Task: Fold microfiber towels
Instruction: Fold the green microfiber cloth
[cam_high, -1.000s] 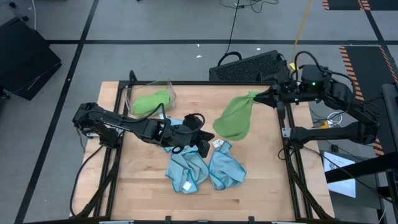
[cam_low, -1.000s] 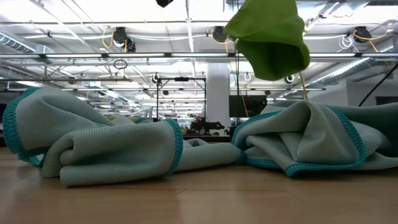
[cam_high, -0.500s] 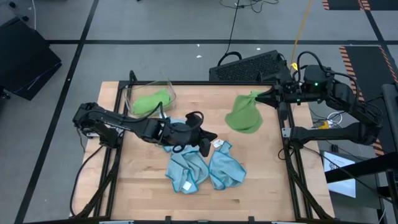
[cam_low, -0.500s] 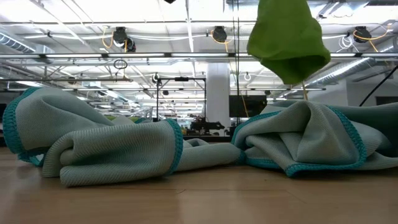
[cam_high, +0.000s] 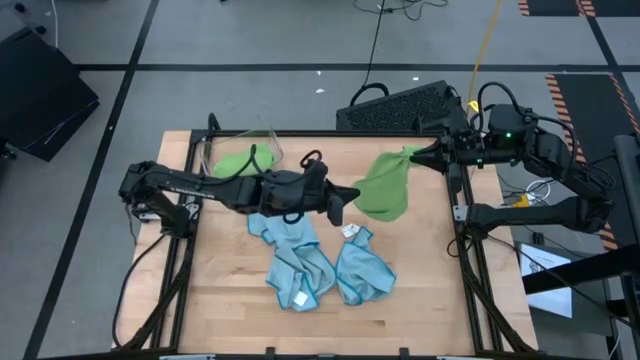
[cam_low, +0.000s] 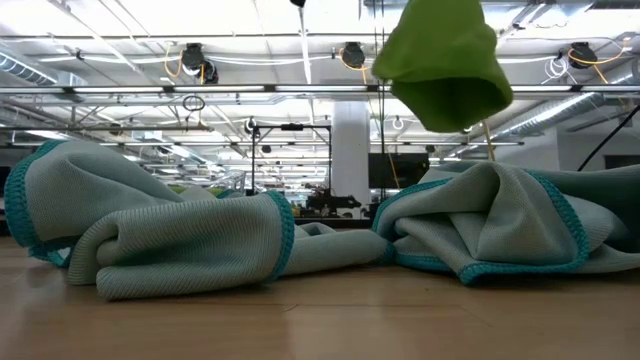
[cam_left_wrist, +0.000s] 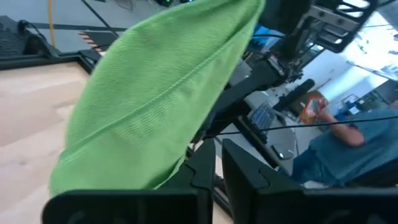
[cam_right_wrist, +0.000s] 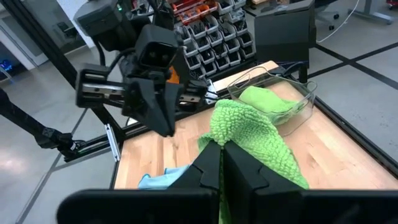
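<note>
Item: right gripper (cam_high: 432, 155), at the table's two o'clock edge, clenched on a corner of a lime green towel (cam_high: 385, 187) that I see hanging clear above the wooden table (cam_high: 420, 280). Left gripper (cam_high: 345, 198), fingers shut and empty, just beside that towel at centre. Crumpled light blue towels (cam_high: 315, 262) at six o'clock. Clear bin (cam_high: 240, 153) holding another green towel (cam_high: 235, 164) at eleven. Open board at three o'clock.

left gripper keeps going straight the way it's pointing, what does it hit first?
Most likely the hanging green towel: the left gripper, jaws shut, points right at it. Depth between them is unclear; the right gripper holds its corner.
</note>
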